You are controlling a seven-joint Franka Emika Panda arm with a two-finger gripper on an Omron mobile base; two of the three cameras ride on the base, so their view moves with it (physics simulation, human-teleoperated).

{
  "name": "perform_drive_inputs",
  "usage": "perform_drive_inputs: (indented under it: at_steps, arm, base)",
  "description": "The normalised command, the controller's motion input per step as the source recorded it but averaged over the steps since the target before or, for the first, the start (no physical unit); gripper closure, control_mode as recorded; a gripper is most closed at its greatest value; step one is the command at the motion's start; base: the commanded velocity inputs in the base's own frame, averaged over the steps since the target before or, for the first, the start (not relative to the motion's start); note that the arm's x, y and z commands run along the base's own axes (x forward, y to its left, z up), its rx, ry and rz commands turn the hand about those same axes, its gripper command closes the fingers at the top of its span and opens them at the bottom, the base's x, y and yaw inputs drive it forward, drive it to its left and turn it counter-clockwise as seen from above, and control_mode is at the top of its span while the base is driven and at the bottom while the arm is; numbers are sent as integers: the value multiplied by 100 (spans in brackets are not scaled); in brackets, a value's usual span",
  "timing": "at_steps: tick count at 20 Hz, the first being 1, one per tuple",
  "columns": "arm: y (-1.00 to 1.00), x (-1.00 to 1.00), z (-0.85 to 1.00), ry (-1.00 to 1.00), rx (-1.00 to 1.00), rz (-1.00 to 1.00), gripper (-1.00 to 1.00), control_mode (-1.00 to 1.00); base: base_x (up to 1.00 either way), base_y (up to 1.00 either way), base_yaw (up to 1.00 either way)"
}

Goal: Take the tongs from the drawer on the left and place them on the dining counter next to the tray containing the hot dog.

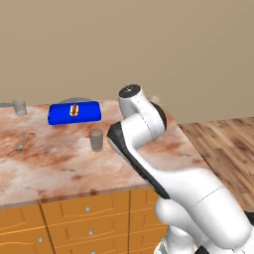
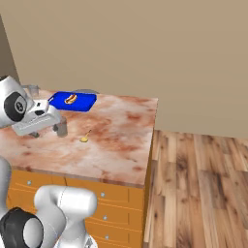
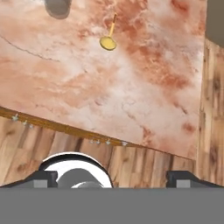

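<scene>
The blue tray (image 1: 74,112) lies at the back of the dining counter (image 1: 59,168) with the hot dog (image 1: 74,109) in it. From the other side, the tray (image 2: 72,101) and the hot dog (image 2: 70,99) sit beyond my hand (image 2: 35,121), which hovers over the counter's left part. My gripper (image 3: 113,178) is open, looking down on the marble near its front edge, with nothing between the fingertips (image 3: 43,177). The tongs are out of view. Orange drawer fronts (image 1: 87,209) with silver knobs run under the counter; I cannot tell which one is the drawer.
A grey cup (image 1: 96,139) stands in front of the tray. A small silver fork (image 1: 21,142) lies at the left and a glass (image 1: 19,107) at the back left. A tiny gold spoon (image 2: 85,138) rests mid-counter. Wooden floor (image 2: 203,184) lies to the right.
</scene>
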Motion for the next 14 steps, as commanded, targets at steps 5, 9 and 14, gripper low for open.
perform_drive_inputs:
  at_steps: [5,9,14]
  arm:
    - [69,-28,-52,-26,-17,31,-100,-100]
    - [64,-22,-57,-34,-16,41,-100,-100]
    - [57,-5,-49,-34,-16,38,-100,-100]
  base:
    - [0,0,0]
    - [0,0,0]
    - [0,0,0]
